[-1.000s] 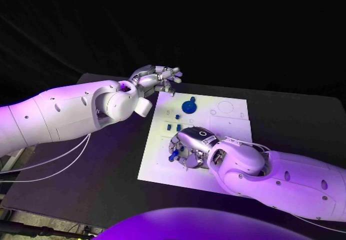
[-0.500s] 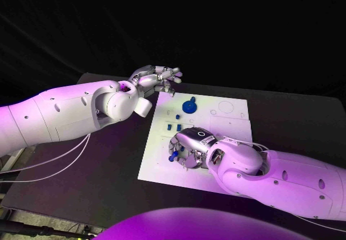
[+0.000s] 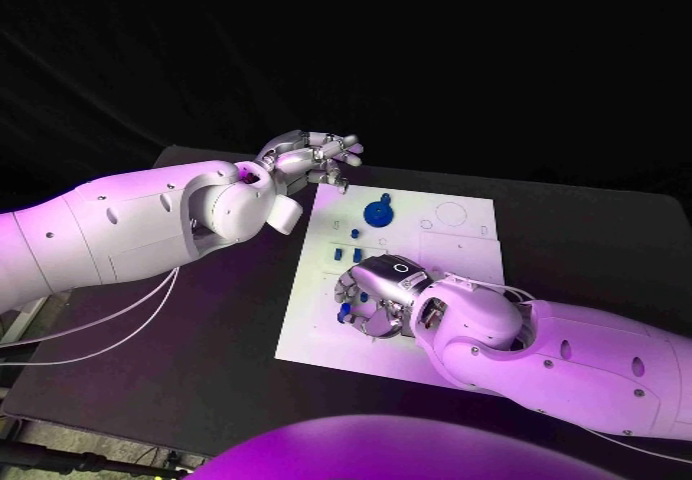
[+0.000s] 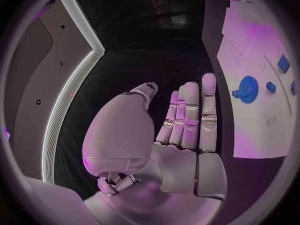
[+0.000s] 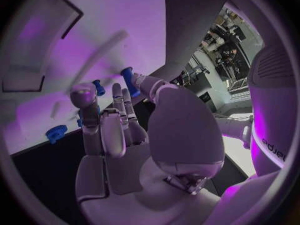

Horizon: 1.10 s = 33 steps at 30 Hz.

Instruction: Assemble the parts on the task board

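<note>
The white task board lies in the middle of the black table. A blue gear stands at its far side, with small blue pegs just nearer. My right hand hovers low over the board's near left part, fingers curled. In the right wrist view its thumb tip touches a blue peg, another blue peg sits by a fingertip, and the gear lies farther off. My left hand is raised beyond the board's far left corner, fingers straight and holding nothing; the gear shows beside it.
The black table extends well to the left and right of the board. Outlined sockets mark the board's far right part. The right forearm covers the board's near right corner.
My right hand has edged slightly left over the board's near part. The left hand has stayed where it was.
</note>
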Each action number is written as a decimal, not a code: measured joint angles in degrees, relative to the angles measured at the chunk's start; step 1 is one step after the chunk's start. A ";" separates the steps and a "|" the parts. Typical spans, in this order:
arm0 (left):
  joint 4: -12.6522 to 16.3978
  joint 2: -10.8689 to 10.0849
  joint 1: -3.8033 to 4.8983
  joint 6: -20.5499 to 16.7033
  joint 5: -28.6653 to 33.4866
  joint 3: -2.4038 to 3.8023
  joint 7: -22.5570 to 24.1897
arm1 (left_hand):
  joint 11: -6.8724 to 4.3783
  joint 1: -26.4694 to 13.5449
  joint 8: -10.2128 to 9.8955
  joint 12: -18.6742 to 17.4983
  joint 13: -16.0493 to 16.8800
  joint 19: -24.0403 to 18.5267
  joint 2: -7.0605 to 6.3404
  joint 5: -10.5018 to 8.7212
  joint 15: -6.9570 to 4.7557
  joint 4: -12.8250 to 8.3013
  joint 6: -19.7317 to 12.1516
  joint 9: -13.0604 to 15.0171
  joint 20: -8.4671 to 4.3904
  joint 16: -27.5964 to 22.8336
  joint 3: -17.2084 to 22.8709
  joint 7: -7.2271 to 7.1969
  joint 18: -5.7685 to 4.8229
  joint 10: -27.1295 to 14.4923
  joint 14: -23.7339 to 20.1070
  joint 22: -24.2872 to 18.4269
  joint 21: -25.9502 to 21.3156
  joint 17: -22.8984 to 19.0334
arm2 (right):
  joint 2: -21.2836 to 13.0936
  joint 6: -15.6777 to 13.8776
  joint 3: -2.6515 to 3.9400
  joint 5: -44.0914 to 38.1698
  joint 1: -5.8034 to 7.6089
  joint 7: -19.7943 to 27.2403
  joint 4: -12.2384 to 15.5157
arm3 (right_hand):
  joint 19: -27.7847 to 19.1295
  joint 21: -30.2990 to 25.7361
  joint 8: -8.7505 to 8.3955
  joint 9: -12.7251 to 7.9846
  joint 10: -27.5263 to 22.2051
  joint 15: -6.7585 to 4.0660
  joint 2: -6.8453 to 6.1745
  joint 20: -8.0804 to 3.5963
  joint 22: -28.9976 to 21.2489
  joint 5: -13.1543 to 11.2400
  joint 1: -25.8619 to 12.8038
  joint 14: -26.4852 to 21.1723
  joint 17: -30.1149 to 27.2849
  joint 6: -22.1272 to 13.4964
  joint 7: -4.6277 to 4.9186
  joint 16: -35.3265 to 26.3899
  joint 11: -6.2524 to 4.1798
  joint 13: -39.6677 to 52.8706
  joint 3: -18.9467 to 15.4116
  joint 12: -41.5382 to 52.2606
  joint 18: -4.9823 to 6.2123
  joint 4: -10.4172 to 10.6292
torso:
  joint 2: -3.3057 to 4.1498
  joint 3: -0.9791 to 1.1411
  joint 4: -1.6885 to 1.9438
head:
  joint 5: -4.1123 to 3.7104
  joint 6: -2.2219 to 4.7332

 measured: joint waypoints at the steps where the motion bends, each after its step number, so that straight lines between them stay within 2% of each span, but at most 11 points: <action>1: 0.00 0.00 0.00 0.00 0.00 0.00 0.00 | 0.00 0.00 0.00 0.00 0.00 0.00 0.00 0.00 0.00 0.00 0.00 0.00 0.00 0.00 0.00 0.00 0.00 0.00 0.00 0.00 0.00 0.00 | -0.05 -0.12 0.00 0.02 0.00 0.03 0.01 | -0.29 -0.62 -0.13 -0.18 -0.71 0.09 0.00 0.12 -0.22 0.00 0.00 0.08 -0.46 -0.10 0.10 -0.20 0.15 -0.10 -0.53 0.00 0.00 -0.08 | -0.01 0.02 0.00 | -0.01 0.01; 5: 0.02 0.00 0.00 0.00 0.00 0.00 0.00 | 0.00 0.00 0.00 0.00 0.00 0.00 0.00 0.00 0.00 0.00 0.00 0.00 0.00 0.00 0.00 0.00 0.00 0.00 0.00 0.00 -0.23 0.00 | -0.47 -0.81 -0.02 0.13 0.00 0.26 0.11 | -1.81 -3.43 -1.80 -1.77 -4.35 0.91 0.01 0.82 -1.12 0.00 0.01 -0.33 -2.09 -2.38 0.17 -0.79 0.76 -0.59 -4.38 0.70 0.01 -0.33 | -0.02 0.05 -0.02 | -0.05 0.01; 7: 0.02 -0.01 0.01 0.00 0.00 0.00 0.00 | 0.00 0.00 0.00 0.00 0.00 0.00 0.00 0.00 0.00 0.00 0.00 0.00 0.00 0.00 0.00 0.00 0.00 0.00 0.00 0.00 -0.23 0.00 | -0.70 -1.21 -0.03 0.25 0.00 0.41 0.21 | -2.22 -4.44 -2.33 -2.77 -5.79 1.17 0.85 1.23 -1.39 0.00 0.86 -0.59 -2.60 -2.93 -0.01 -0.86 1.11 -0.83 -7.73 1.54 0.01 -0.11 | -0.02 0.07 -0.02 | -0.13 0.00; 9: 0.02 -0.02 0.01 0.00 0.00 0.00 0.00 | 0.00 0.00 0.00 0.00 0.00 0.00 0.00 0.00 0.00 0.00 0.00 0.00 0.00 0.00 0.00 0.00 0.00 0.00 0.00 0.00 -0.23 0.00 | -1.01 -1.73 -0.03 0.43 0.01 0.59 0.40 | -2.21 -4.46 -2.33 -3.31 -6.06 1.21 1.39 1.23 -1.40 0.00 1.39 -0.63 -2.68 -3.00 -0.07 -0.86 1.25 -0.83 -9.48 2.26 0.88 0.16 | -0.02 0.09 -0.03 | -0.20 0.03; 16: 0.03 -0.04 0.01 0.00 0.02 0.00 0.01 | 0.00 0.00 0.00 0.00 0.00 0.00 0.00 0.00 0.00 0.00 0.00 0.00 0.00 0.00 0.00 0.00 0.00 0.00 0.00 0.00 -0.23 0.00 | -3.77 -4.29 -0.04 1.18 0.26 1.41 2.92 | -2.21 -4.93 -2.33 -4.23 -6.26 1.21 2.04 1.23 -1.38 0.71 2.05 -0.63 -2.85 -2.98 -0.04 -0.86 1.05 -0.91 -11.67 3.74 0.89 0.93 | 0.00 0.17 -0.03 | -0.46 0.22; 18: 0.00 -0.04 0.00 0.00 0.03 0.00 0.02 | 0.00 0.00 0.00 0.00 0.00 0.00 0.00 0.00 0.00 0.00 0.00 0.00 0.00 0.00 0.00 0.00 0.00 0.00 0.00 0.00 -0.23 0.00 | -5.04 -5.31 -0.03 1.55 0.65 1.71 3.88 | -2.18 -4.39 -2.33 -4.56 -6.24 1.21 2.42 1.21 -1.15 1.00 2.42 -0.63 -2.83 -2.36 0.57 -0.86 1.02 -0.91 -11.74 4.67 0.89 1.01 | -0.02 0.16 -0.04 | -0.54 0.31; 22: -0.06 -0.03 0.00 0.00 0.03 0.00 0.04 | 0.00 0.00 0.00 0.00 0.00 0.00 0.00 0.00 0.00 0.00 0.00 0.00 0.00 0.00 0.00 0.00 0.00 0.00 0.00 0.00 -0.23 0.01 | -9.03 -7.99 0.21 3.86 2.29 2.54 6.01 | -0.72 -2.10 -1.62 -5.15 -2.79 0.71 2.41 0.42 -0.21 1.41 2.42 -0.14 -1.90 0.01 0.77 -0.47 0.30 -0.67 -11.15 7.22 0.89 1.78 | -0.09 0.16 -0.08 | -1.16 0.63; 27: -0.15 -0.03 0.00 0.01 0.05 -0.07 0.08 | 0.22 0.00 0.00 0.00 0.00 0.00 0.00 0.00 0.21 0.00 0.00 0.00 0.00 0.00 0.00 0.00 0.00 -0.21 -0.21 0.01 -0.23 0.01 | -16.82 -11.42 0.50 13.07 5.67 3.31 7.16 | 2.04 2.67 -0.51 -5.40 5.29 -1.06 2.01 -0.94 1.78 0.45 -0.53 -0.06 0.52 2.32 -0.85 0.57 -1.79 1.37 -10.27 11.77 0.89 5.34 | -0.23 0.09 -0.18 | -2.60 1.13; 29: -0.18 -0.10 0.00 0.00 0.05 -0.13 0.09 | 0.22 0.00 0.00 0.22 0.00 0.00 0.00 0.00 0.21 0.00 0.00 0.00 0.00 0.00 0.00 0.00 0.00 -0.21 -0.21 0.00 -0.23 0.01 | -19.28 -12.36 0.52 17.15 6.26 3.34 7.28 | 2.76 4.27 -0.44 -5.28 8.13 -1.63 1.37 -1.66 2.51 1.12 -1.17 -0.15 1.97 2.49 -1.02 1.19 -2.55 2.98 -10.63 14.25 0.87 5.96 | -0.34 0.06 -0.29 | -3.32 1.33; 31: -0.19 -0.26 -0.01 0.00 0.06 -0.16 0.13 | 0.22 0.00 0.00 0.22 0.00 0.00 0.00 0.00 0.21 0.00 0.00 0.00 0.00 0.00 0.00 0.00 0.00 -0.21 -0.21 0.01 -0.23 -0.04 | -22.46 -13.04 0.45 21.82 6.70 3.33 7.64 | 3.54 5.85 -0.03 -4.76 11.00 -2.50 0.79 -2.44 3.17 1.80 -1.75 -0.02 3.65 2.13 -1.75 1.95 -3.50 6.59 -11.82 19.11 -0.04 6.75 | -0.44 0.02 -0.46 | -4.09 1.61; 33: -0.20 -0.37 -0.02 -0.01 0.07 -0.18 0.17 | 0.22 0.00 0.00 0.22 0.00 0.00 0.00 0.00 0.21 0.00 0.00 0.00 0.00 0.00 0.00 0.00 0.00 -0.21 -0.21 0.01 -0.22 -0.05 | -24.85 -13.28 0.36 25.01 6.92 3.17 7.96 | 4.96 8.63 2.04 -2.60 9.09 -2.91 1.70 -3.15 3.33 0.19 -2.57 -0.01 5.39 0.10 -2.55 3.10 -4.31 17.85 -17.23 30.81 -0.16 10.69 | -0.53 0.04 -0.63 | -4.83 1.80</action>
